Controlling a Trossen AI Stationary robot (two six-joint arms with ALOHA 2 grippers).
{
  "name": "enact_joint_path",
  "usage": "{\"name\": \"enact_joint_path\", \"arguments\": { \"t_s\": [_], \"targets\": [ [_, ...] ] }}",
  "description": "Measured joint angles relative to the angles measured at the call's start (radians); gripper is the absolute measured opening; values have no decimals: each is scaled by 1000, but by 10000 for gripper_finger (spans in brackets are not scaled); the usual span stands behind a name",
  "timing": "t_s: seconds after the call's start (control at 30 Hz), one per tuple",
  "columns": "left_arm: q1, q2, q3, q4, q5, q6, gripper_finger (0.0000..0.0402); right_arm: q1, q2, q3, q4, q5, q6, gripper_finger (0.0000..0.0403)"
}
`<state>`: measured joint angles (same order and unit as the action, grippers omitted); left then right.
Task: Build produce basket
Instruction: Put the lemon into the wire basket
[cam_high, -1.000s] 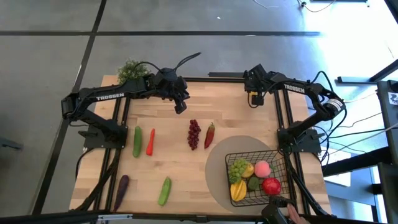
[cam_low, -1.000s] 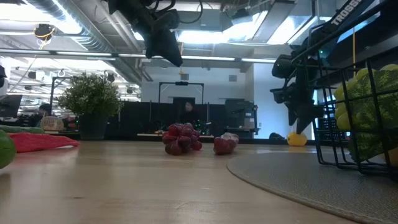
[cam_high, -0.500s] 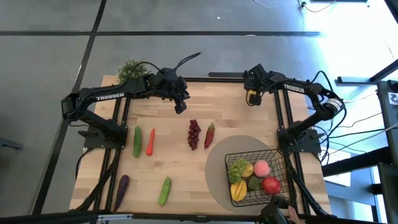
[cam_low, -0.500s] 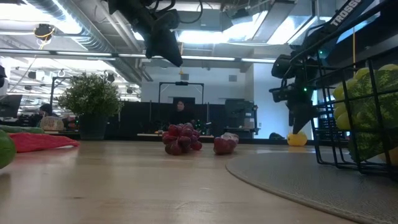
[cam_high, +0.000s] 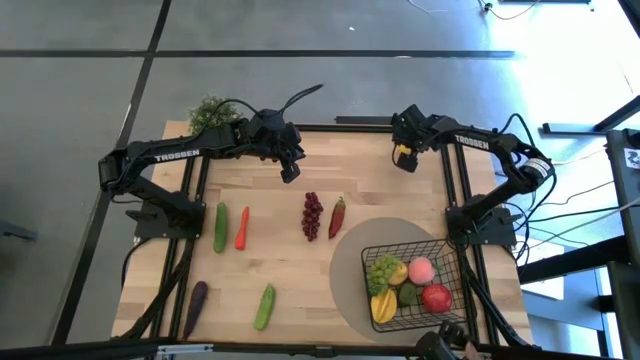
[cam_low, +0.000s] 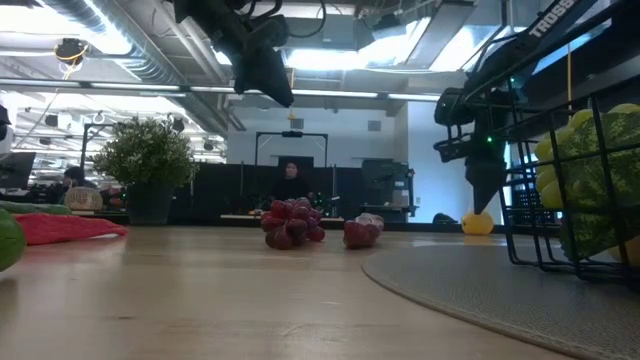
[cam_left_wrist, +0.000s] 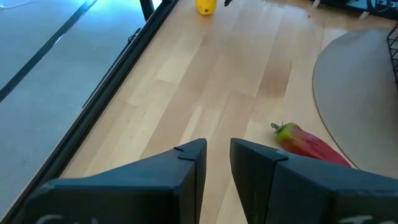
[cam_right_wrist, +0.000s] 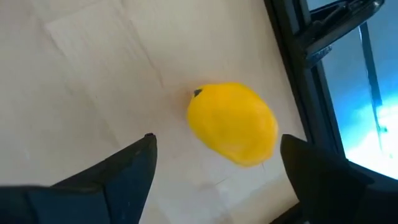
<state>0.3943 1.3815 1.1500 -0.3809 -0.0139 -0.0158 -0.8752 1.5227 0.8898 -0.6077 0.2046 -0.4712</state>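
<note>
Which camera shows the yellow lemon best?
The right wrist view: the lemon fills the middle, lying on the wood between the open right gripper's fingers. The high view shows only a yellow speck under that gripper, the low view a small yellow blob far back, and the left wrist view a bit at its edge.

High cam hangs straight over the table (cam_high: 300, 215) and takes in the whole top plus both arms, left arm on the picture's left. Low cam sits right at tabletop level, looking flat across the wood into the room behind. Both catch the dark red grapes (cam_high: 312, 215) mid-table. Left wrist cam peers past its own fingers (cam_left_wrist: 186, 168) along the boards, seeing the lemon (cam_left_wrist: 206, 6) far off; right wrist cam looks steeply down on that same lemon, close up.
</note>
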Motion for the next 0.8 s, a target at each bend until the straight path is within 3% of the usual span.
{"name": "enact_joint_path", "arguments": {
  "t_s": [0.27,0.47,0.8],
  "targets": [
    [0,0,0,0,0,0,60,1,26,-66,126,-3,-45,330],
    [0,0,0,0,0,0,60,2,47,-77,171,97,-110,330],
    [0,0,0,0,0,0,60,-11,46,-77,202,55,-166,330]
  ]
}}
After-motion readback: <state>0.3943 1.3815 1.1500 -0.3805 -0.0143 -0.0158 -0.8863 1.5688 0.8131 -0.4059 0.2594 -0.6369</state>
